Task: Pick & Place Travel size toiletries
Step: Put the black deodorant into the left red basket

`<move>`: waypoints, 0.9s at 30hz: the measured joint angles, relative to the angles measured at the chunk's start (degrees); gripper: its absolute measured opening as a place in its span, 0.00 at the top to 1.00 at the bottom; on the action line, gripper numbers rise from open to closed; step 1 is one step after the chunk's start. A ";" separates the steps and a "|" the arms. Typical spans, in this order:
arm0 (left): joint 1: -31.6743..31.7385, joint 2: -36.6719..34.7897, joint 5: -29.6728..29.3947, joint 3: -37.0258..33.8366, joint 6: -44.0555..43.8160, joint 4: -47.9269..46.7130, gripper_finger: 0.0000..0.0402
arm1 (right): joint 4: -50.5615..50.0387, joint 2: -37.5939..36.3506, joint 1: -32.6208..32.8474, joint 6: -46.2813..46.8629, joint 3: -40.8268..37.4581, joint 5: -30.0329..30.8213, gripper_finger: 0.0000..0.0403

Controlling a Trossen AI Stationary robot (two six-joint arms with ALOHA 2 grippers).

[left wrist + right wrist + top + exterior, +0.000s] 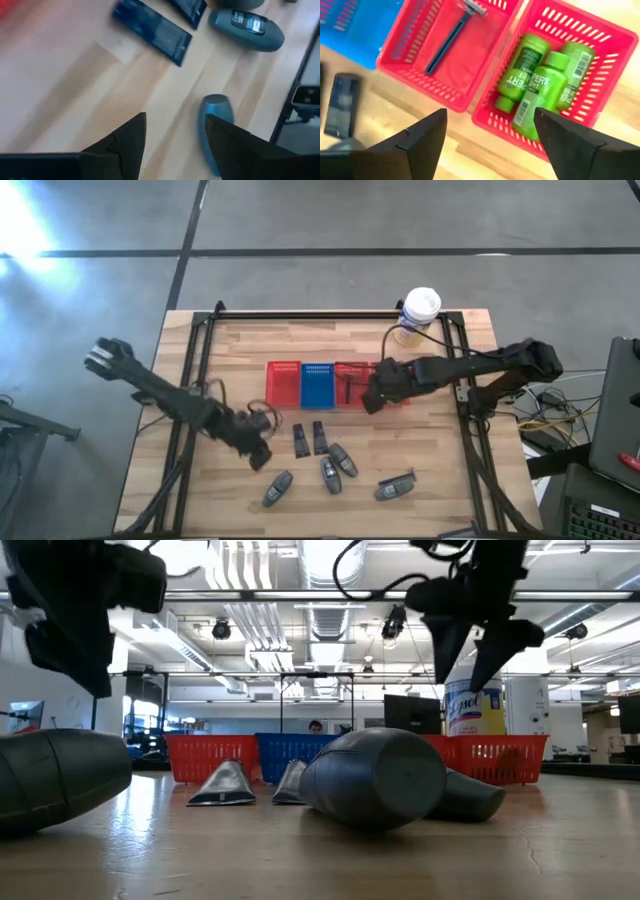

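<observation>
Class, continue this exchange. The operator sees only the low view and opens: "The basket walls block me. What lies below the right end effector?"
Observer: Green bottles, lying together in a red basket. The right end effector hangs over that basket's edge.
Operator: Is it gripping one?
Observer: No. Its fingers are spread wide with nothing between them.
Operator: Anything in the next basket?
Observer: One dark-handled razor lies in the neighbouring red basket. The left end effector is open too, well above the wood beside a grey tube.
</observation>
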 joint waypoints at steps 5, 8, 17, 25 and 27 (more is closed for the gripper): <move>-5.00 11.12 -1.29 8.47 -10.61 -6.61 0.49 | 0.07 -4.63 3.99 -0.57 -2.57 1.94 0.18; -6.45 17.14 -0.32 13.03 -13.94 -8.45 0.48 | 0.16 -7.33 5.65 0.06 -4.05 3.14 0.15; -6.90 28.77 1.93 25.06 -16.57 -12.16 0.29 | 0.29 -13.44 6.94 1.92 -9.01 3.23 0.10; -6.98 35.53 5.47 30.84 -20.30 -14.33 0.13 | 0.55 -14.75 6.90 1.65 -10.80 3.16 0.10; -6.98 37.23 6.68 31.33 -19.92 -14.29 0.13 | 0.58 -14.72 6.90 1.16 -10.80 3.16 0.10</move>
